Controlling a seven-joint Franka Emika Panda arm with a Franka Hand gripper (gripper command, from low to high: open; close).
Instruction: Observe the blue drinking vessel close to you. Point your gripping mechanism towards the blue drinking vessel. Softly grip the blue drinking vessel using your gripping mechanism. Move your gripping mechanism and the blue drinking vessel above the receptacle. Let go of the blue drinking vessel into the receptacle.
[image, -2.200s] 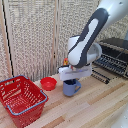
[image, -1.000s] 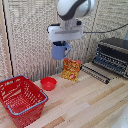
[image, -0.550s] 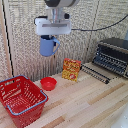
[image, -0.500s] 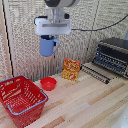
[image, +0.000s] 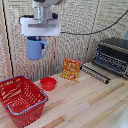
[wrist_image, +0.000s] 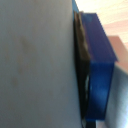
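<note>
One blue mug (image: 36, 48) hung in the air, clamped in the gripper (image: 37, 38), above the back edge of the red basket (image: 21, 100).

Both fingers were closed on the mug's rim, and the mug hung upright beneath the white plate with its handle toward the exterior view's right. It was clear of the wooden table (image: 85, 102) and not yet inside the basket, whose interior showed only its lattice floor. The small red bowl (image: 48, 83) sat just beside the basket on the exterior view's right, with nothing visible in it. An orange packet (image: 71, 69) stood in front of the rear wall, and the toaster oven (image: 111, 56) stood well apart at the far right. Compared with 0.5 s earlier, the arm and mug had shifted slightly toward the exterior view's left, at about the same height. The wrist view showed a blue finger (wrist_image: 97, 65) pressed against the mug's pale wall.
</note>
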